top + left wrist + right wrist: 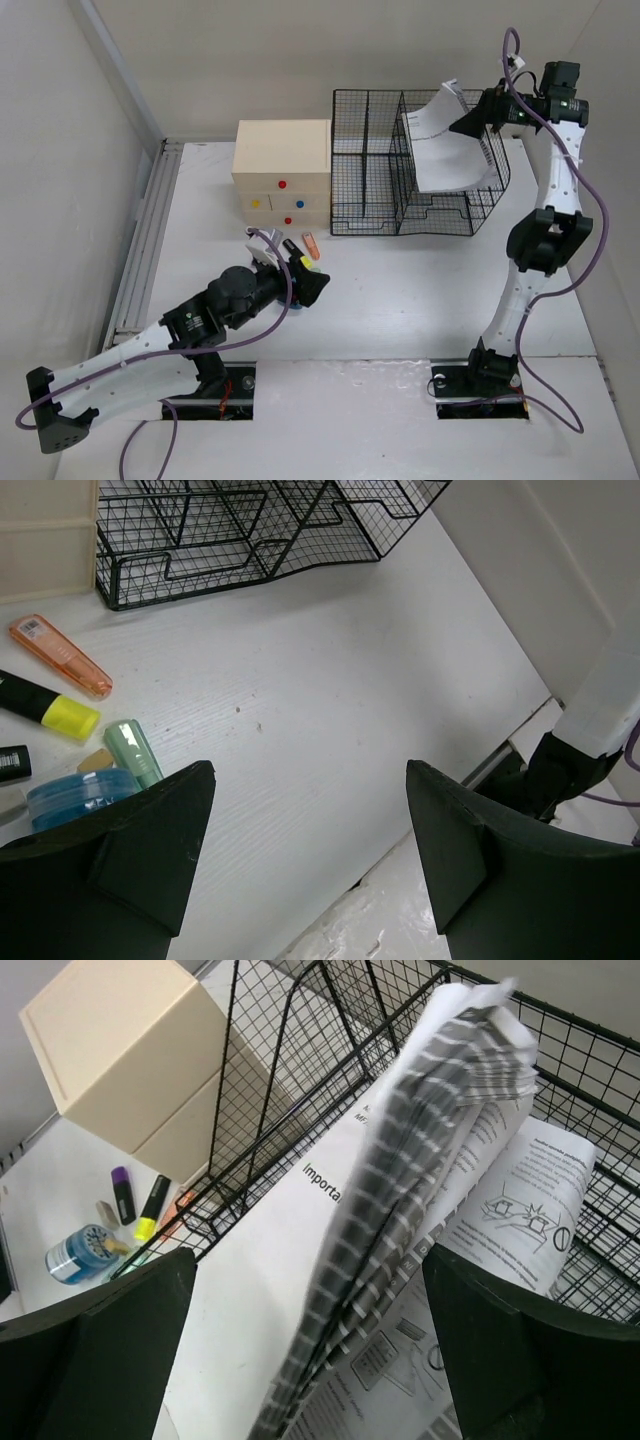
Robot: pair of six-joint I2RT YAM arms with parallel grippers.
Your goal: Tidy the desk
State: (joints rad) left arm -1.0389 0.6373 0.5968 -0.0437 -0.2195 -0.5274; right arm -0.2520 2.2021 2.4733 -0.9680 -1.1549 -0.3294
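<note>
Right end effector (310, 1260) stood wide apart around a spiral-bound booklet (430, 1150) in the wire rack (262, 1080). Left end effector (310, 770) hung, fingers apart, over the worktop (330, 670).

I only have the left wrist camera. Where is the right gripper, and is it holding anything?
Observer: The right gripper is at the wire rack, jaws wide apart, clamping nothing.
Operator: Anything in that rack?
Observer: A printed booklet curls over inside its right section.
Operator: Any marks on the drawer box?
Observer: Its front has red, yellow and blue knobs.
</note>
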